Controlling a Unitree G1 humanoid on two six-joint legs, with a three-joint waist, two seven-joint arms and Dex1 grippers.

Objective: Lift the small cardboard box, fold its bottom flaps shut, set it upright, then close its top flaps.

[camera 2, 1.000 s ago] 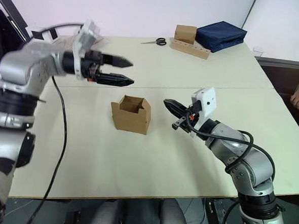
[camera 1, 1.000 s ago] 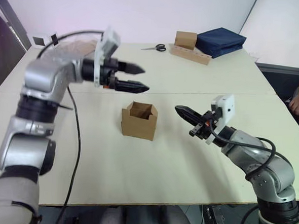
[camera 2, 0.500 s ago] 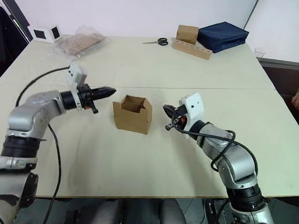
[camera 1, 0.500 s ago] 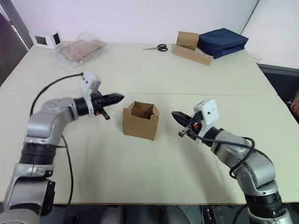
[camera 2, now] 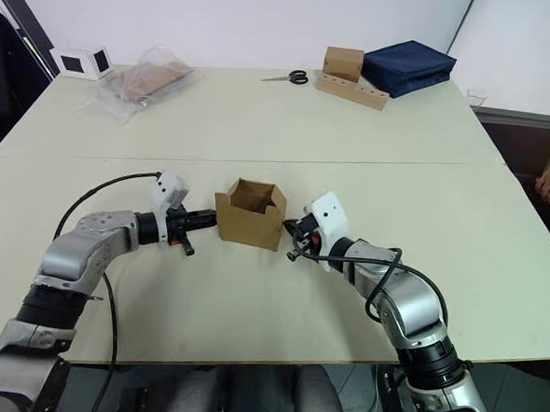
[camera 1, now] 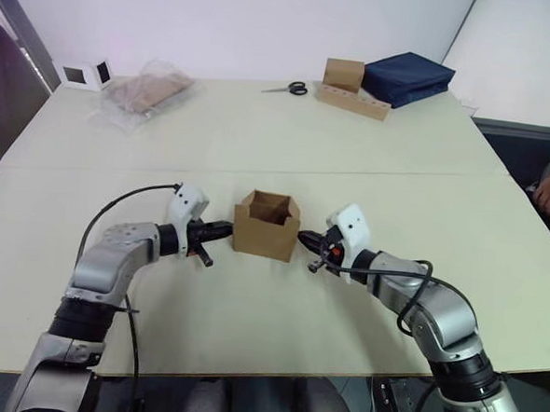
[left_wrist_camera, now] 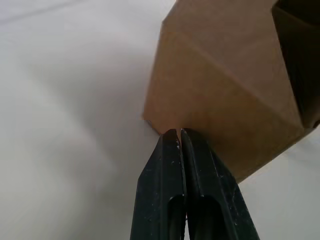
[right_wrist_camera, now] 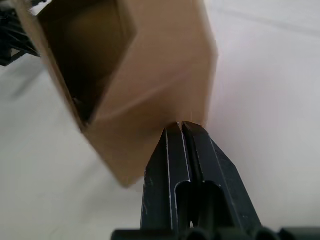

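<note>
The small cardboard box (camera 1: pixel 267 225) sits open-topped on the table (camera 1: pixel 354 136). The left gripper (left_wrist_camera: pixel 180 134) and the right gripper (right_wrist_camera: pixel 181 126), each with fingers pressed together, touch its opposite side walls with their tips.

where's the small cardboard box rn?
The small cardboard box sits top-open at the table's middle in the eye views, between the left gripper and right gripper, each shut at its side.
</note>
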